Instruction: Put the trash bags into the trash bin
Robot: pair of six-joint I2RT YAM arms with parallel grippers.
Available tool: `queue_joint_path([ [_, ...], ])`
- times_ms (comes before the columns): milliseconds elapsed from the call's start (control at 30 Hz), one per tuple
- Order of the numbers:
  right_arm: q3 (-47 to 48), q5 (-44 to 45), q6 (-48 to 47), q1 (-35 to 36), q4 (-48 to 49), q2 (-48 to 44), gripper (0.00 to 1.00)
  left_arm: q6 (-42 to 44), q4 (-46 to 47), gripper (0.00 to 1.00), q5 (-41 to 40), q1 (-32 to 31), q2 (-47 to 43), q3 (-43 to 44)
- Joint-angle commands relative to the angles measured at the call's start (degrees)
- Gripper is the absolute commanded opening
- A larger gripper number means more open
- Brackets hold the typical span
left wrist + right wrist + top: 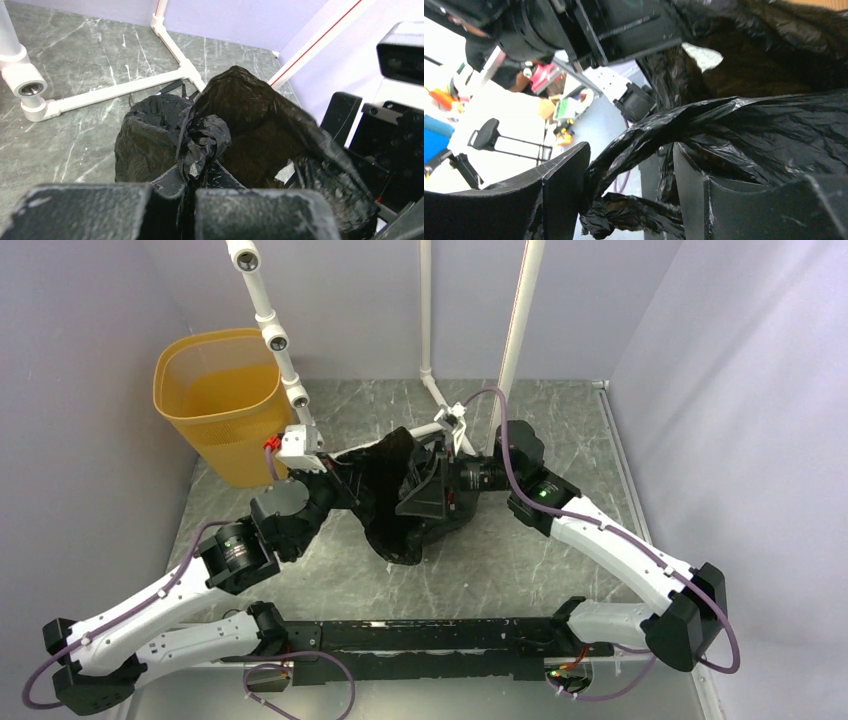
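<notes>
Reaching inward over the table [520, 570], left gripper [186, 192] pinches the black bag [250, 135]. Right gripper [631, 175] faces it, spread wide, bag strand passing between. Overhead, the right gripper's fingers show in front of the bag.

Black trash bag [250, 135] between tight jaws

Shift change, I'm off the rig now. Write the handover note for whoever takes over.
Left claw: shut on a bunched edge of the black bag.
Right claw: open, with a twisted strand of the bag between its fingers.
Bag: hangs between the two arms, to the right of the bin.
Bin: upright at the far left, no bag in it.
Done: bag gripped.
Left: carry it over and drop it in.
</notes>
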Motion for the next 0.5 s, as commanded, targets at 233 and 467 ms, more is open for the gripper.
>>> queue_joint_path([
  [233, -0.47, -8.78, -17.88, 1.04, -10.28, -2.85, 0.46, -1.02, 1.58, 0.02, -2.18, 0.15, -1.72, 0.41],
  [467, -0.27, -0.11, -10.19, 1.04, -1.66, -2.95, 0.13, 2.76, 2.04, 0.03, 2.55, 0.15, -0.1, 1.94],
])
